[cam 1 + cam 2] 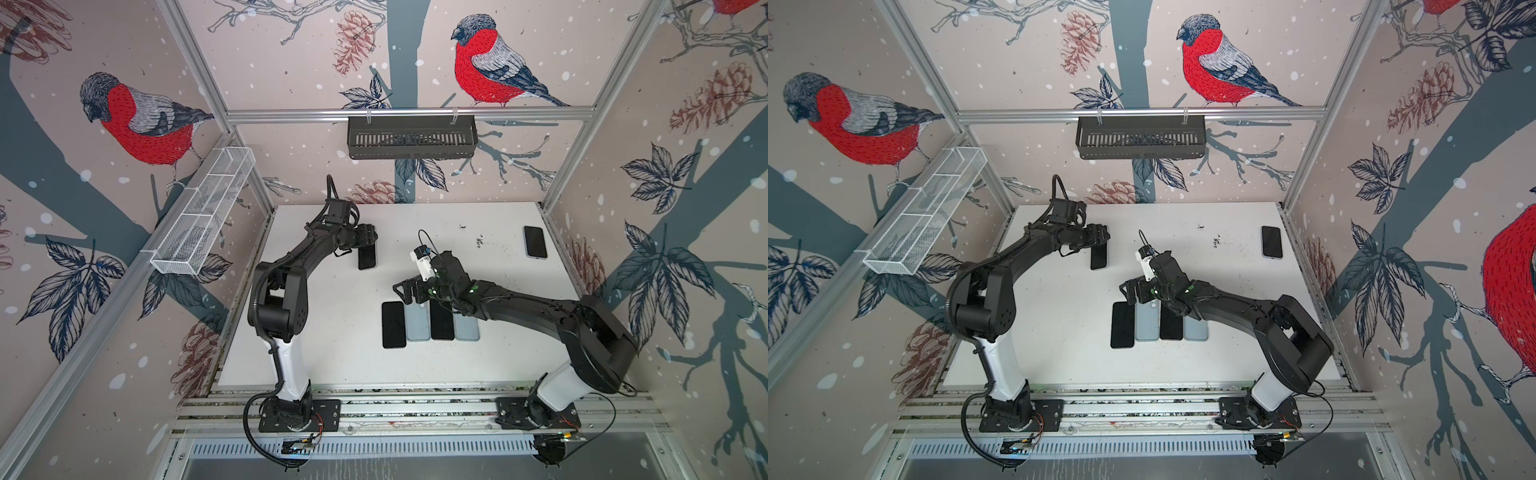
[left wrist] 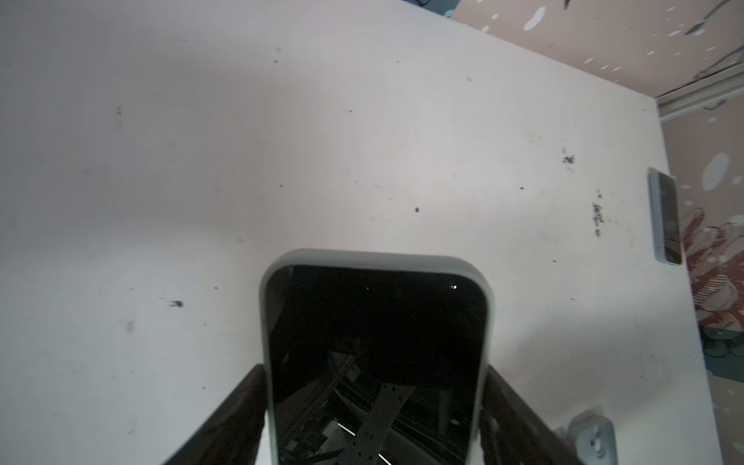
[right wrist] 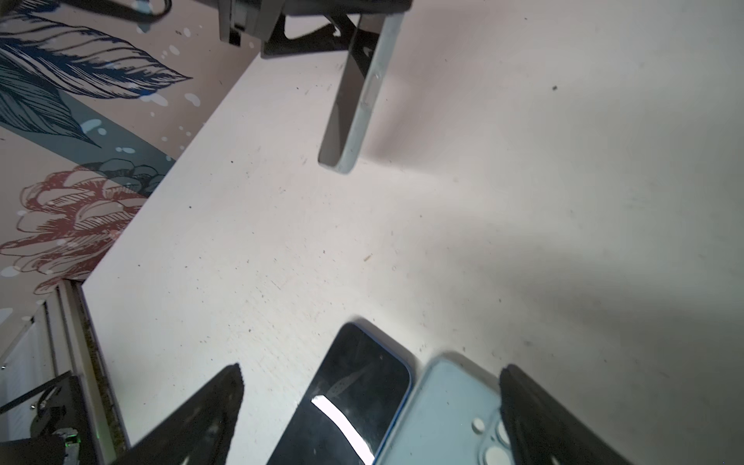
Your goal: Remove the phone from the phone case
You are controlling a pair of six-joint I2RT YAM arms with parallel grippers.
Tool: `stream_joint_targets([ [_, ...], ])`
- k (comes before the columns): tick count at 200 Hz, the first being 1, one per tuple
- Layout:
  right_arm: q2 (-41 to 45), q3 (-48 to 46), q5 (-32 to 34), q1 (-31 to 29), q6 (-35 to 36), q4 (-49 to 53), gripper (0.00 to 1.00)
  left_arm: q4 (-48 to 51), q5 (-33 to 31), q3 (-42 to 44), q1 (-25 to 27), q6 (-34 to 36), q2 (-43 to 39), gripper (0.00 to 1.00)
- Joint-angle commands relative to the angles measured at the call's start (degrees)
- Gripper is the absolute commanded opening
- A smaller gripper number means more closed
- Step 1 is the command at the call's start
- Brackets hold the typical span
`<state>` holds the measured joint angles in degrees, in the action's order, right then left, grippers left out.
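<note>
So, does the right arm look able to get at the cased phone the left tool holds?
Probably yes. The right tool is open and empty, only bare table lies between it and the cased phone, whose lower end sticks out free of the left tool.

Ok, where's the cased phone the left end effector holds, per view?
In a top view: cased phone, left of centre, beyond the phone row.
In a top view: cased phone, same place.
Left wrist: phone close up, screen showing.
Right wrist: phone distant, edge-on, tilted.
Shared landmark: white table.
</note>
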<state>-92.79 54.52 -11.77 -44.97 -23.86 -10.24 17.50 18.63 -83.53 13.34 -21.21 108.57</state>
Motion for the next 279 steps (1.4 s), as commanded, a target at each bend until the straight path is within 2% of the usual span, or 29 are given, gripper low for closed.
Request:
stream_joint_targets([
  [1, -2.7, 2.9, -5.2, 0.1, -0.7, -4.5, 0.99, -11.1, 1.6, 4.3, 2.1, -5.2, -3.8, 0.45],
  [55, -9.5, 9.3, -7.5, 2.0, -4.0, -3.8, 0.86, -21.9, 1.4, 14.9, 6.3, -11.0, -10.9, 0.43],
  [94, -12.0, 11.4, -8.1, 2.6, -4.7, -2.9, 0.69, -26.3, 0.5, 19.8, 8.4, -13.1, -14.9, 0.42],
  [150, -11.4, 12.2, -7.9, 2.6, -4.3, 0.1, 0.12, -30.4, -1.3, 24.2, 10.2, -14.3, -18.8, 0.41],
  [162, -10.6, 11.9, -8.1, 2.7, -3.5, 1.1, 0.04, -31.2, -1.5, 25.2, 10.5, -14.4, -20.0, 0.44],
  [168, -9.9, 11.6, -8.1, 2.7, -2.6, 2.0, 0.02, -32.1, -1.3, 25.9, 10.5, -14.6, -21.0, 0.51],
  [184, -6.8, 9.3, -8.0, 3.3, 0.1, 3.4, 0.01, -33.8, -0.5, 27.9, 10.5, -14.1, -24.1, 0.78],
  [199, -3.0, 6.7, -9.1, 5.3, 3.1, 5.1, 0.01, -34.6, 2.0, 28.3, 10.5, -11.9, -27.0, 0.91],
  [216, 1.3, 4.0, -12.7, 8.5, 9.4, 8.0, 0.01, -31.6, 4.3, 27.3, 10.5, -6.8, -29.8, 0.96],
  [238, 5.8, 0.2, -13.4, 12.6, 18.5, 11.4, 0.01, -27.9, 7.5, 27.2, 10.5, 2.1, -33.5, 0.98],
  [257, 8.8, -4.8, -18.4, 13.7, 25.5, 7.7, 0.01, -23.3, 8.2, 26.8, 10.4, 9.7, -35.8, 0.98],
  [279, 13.2, -11.3, -19.4, 13.3, 34.2, 2.0, 0.00, -16.8, 8.0, 26.7, 10.3, 18.0, -37.8, 0.97],
])
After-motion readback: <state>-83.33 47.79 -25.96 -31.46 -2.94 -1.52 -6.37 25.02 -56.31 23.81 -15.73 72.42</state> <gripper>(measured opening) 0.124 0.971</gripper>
